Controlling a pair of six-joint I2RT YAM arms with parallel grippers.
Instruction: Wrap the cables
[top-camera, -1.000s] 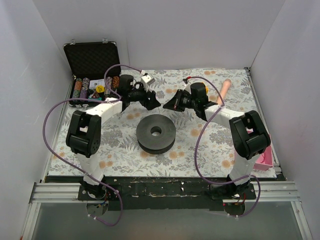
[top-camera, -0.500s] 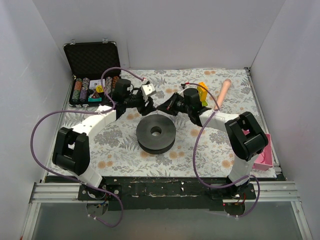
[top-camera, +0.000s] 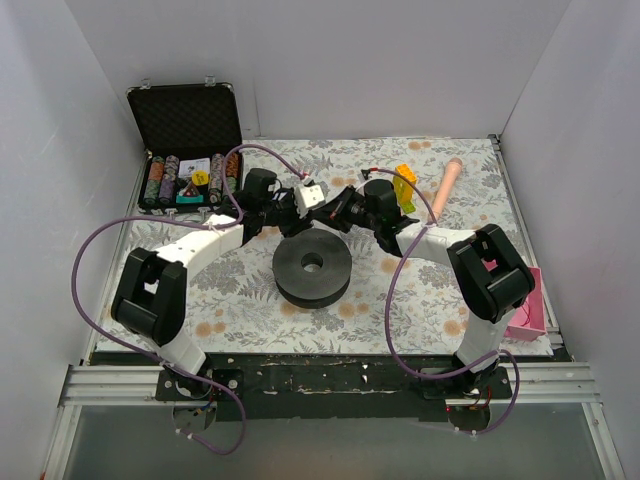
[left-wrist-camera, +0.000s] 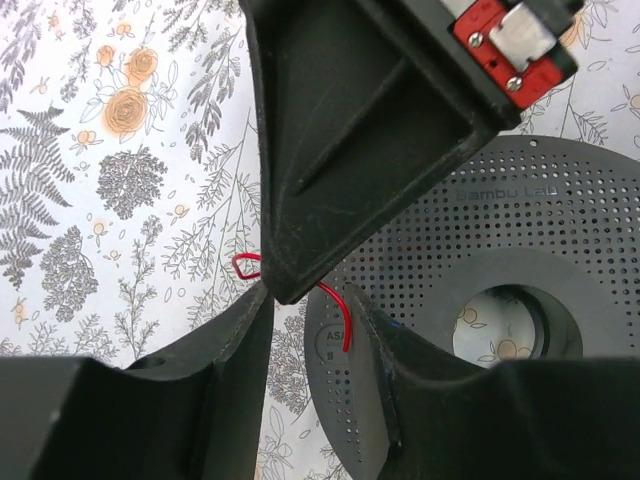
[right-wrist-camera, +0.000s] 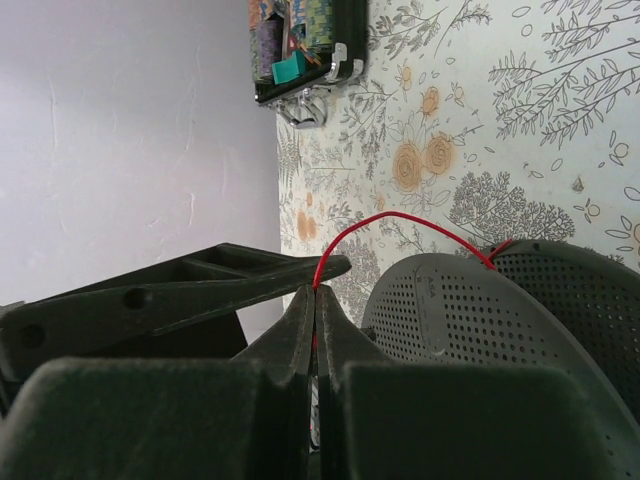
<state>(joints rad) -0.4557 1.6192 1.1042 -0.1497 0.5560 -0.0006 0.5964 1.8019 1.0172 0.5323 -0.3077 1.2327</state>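
Note:
A thin red cable (right-wrist-camera: 398, 216) arcs from my right gripper (right-wrist-camera: 316, 292) to the black perforated spool (right-wrist-camera: 500, 310). The right gripper is shut on the cable. In the left wrist view, my left gripper (left-wrist-camera: 305, 300) is open, and the right gripper's fingertip (left-wrist-camera: 290, 280) sits between its jaws. A short free end of the cable (left-wrist-camera: 340, 315) hangs in that gap, with a small loop to its left. In the top view the left gripper (top-camera: 309, 221) and right gripper (top-camera: 332, 216) meet above the far edge of the spool (top-camera: 312, 268); the cable is too thin to see there.
An open black case with poker chips (top-camera: 185, 150) stands at the far left; it also shows in the right wrist view (right-wrist-camera: 300, 45). A yellow object (top-camera: 405, 185) and a pink cylinder (top-camera: 448, 185) lie at the far right. A pink box (top-camera: 530, 315) sits at the right edge.
My left gripper has moved toward the near side until its jaws straddle the right gripper's tip. The right gripper has shifted slightly left, above the spool's far edge.

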